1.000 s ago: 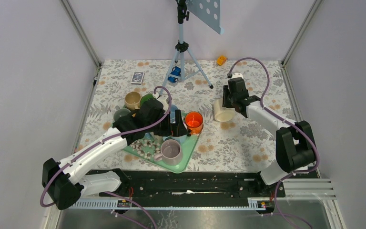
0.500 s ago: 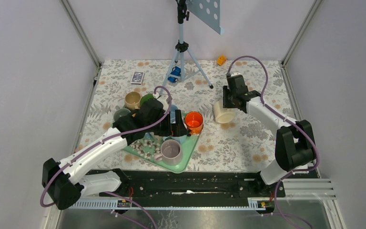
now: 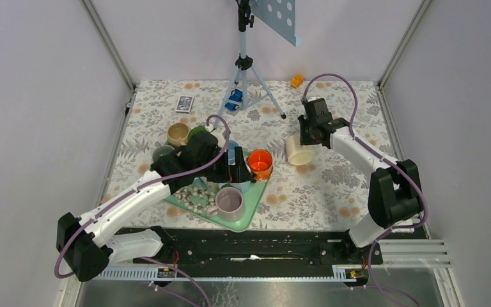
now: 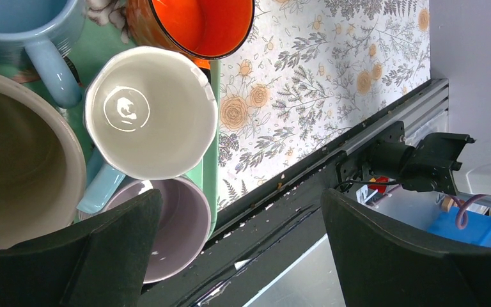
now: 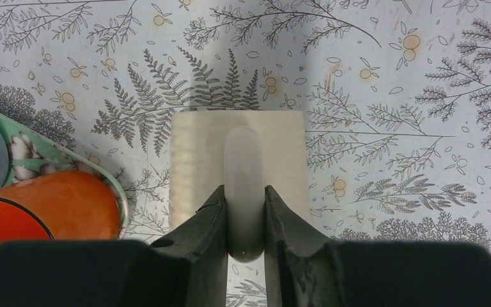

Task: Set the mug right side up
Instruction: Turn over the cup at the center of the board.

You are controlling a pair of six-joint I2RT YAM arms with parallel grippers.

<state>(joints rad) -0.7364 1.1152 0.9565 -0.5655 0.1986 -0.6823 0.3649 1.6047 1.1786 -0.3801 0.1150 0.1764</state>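
**Top external.** The cream mug (image 3: 299,153) lies off the tray (image 3: 254,208), on the flowered tablecloth (image 3: 332,185) just beyond the tray's far right corner. It appears to rest on its side. The right gripper (image 3: 305,136) sits over it. The left gripper (image 3: 235,171) hovers above the tray's far half. The tray carries an orange mug (image 3: 259,162) at that far right corner, a pink mug (image 3: 229,203) at its near edge, and a scatter of pebble-like pieces (image 3: 195,197) along its left side.

**Left wrist.** The left gripper's jaws are spread to their widest and hold nothing. Below them on the tray stand a white-lined mug (image 4: 150,121), the orange mug and the pink mug. All three are upright and empty. A blue mug (image 4: 32,29) beside them is cropped, so its contents cannot be told.

**Right wrist.** The cream mug is seen side-on with its handle (image 5: 244,157) uppermost. The right gripper's jaws are narrow, one finger (image 5: 214,211) pressed to each flank of the handle. Which end is the mouth cannot be told.

**Handling (judged).** The mug is probably glazed ceramic: rigid, fairly heavy, smooth and liable to chip. The handle is the natural hold, but the body may pivot between the fingers.
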